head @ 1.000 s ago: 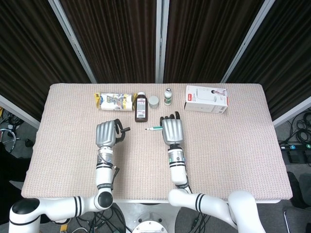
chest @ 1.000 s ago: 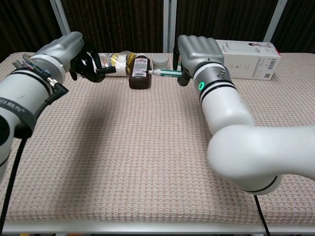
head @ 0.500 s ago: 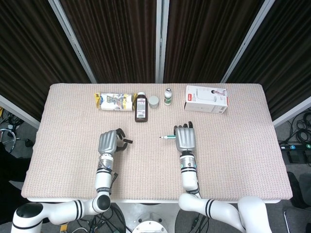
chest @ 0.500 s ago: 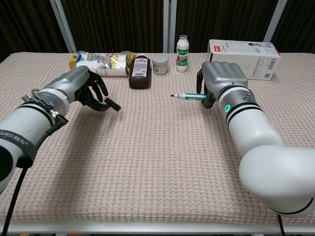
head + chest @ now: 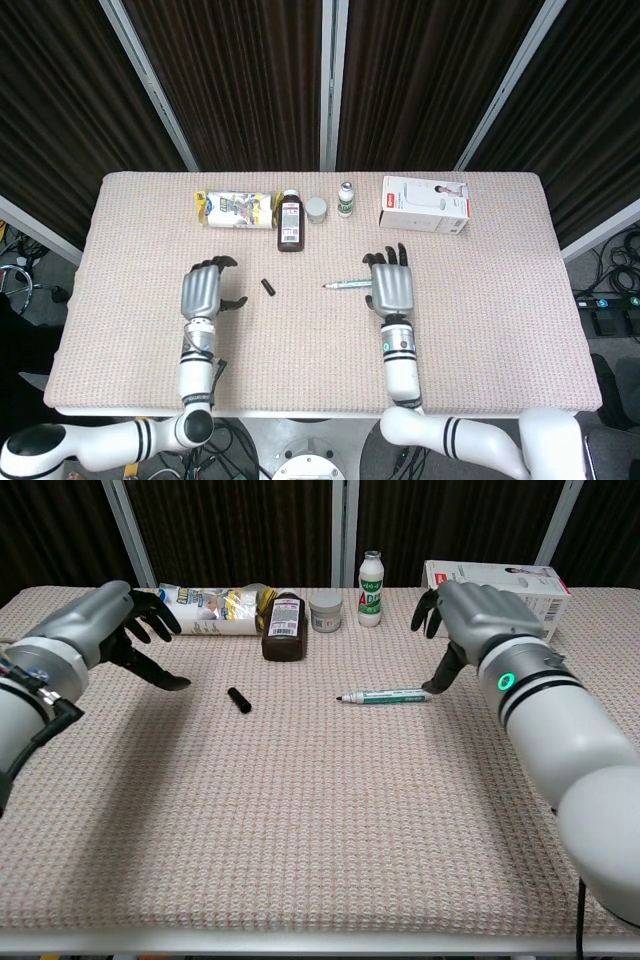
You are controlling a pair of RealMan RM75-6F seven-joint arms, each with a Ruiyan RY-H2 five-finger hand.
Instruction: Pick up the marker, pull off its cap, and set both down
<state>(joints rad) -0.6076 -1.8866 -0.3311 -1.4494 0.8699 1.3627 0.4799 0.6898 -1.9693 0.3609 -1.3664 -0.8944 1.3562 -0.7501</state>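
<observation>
The uncapped green marker (image 5: 347, 285) (image 5: 386, 696) lies flat on the table mat, its tip pointing left. Its black cap (image 5: 268, 287) (image 5: 238, 700) lies apart from it, further left on the mat. My right hand (image 5: 392, 283) (image 5: 478, 615) is open just right of the marker's rear end, fingers spread, holding nothing. Left of the cap my left hand (image 5: 204, 289) (image 5: 105, 624) hovers open, fingers apart and empty.
Along the back of the table stand a yellow snack bag (image 5: 234, 207), a brown bottle (image 5: 290, 220), a small grey jar (image 5: 316, 209), a small white bottle (image 5: 346, 198) and a white box (image 5: 425, 203). The woven mat (image 5: 320, 820) covers the table.
Both hands have let go: the cap now lies on the mat by the left hand, the marker lies by the right hand. Both hands opened and drew outward.
</observation>
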